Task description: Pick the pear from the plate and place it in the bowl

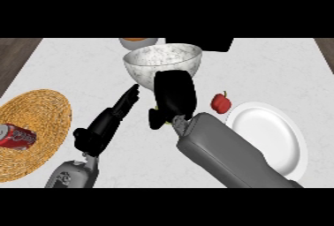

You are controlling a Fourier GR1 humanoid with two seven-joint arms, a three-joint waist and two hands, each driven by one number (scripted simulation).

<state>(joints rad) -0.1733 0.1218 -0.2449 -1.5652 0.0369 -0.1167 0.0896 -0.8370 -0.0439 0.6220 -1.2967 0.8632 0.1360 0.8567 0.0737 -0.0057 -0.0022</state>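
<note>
Right hand (173,95) up just below the marbled bowl (163,62), back of the hand toward the camera, fingers curled down and the tips overlapping the bowl's near rim. Only a tiny yellow-green sliver poking out near the wrist, probably the pear (176,122), but mostly hidden, so can't really tell what the fingers have hold of. White plate (274,132) off to the right with nothing on it. Small red pepper (220,102) sitting on the counter (78,66) just beside the plate's upper left edge. Left hand (108,121) stretched out with straight fingers pointing up toward the bowl, holding nothing. Woven mat (39,119) at far left with a red soda can (16,137) lying on its side on it
</note>
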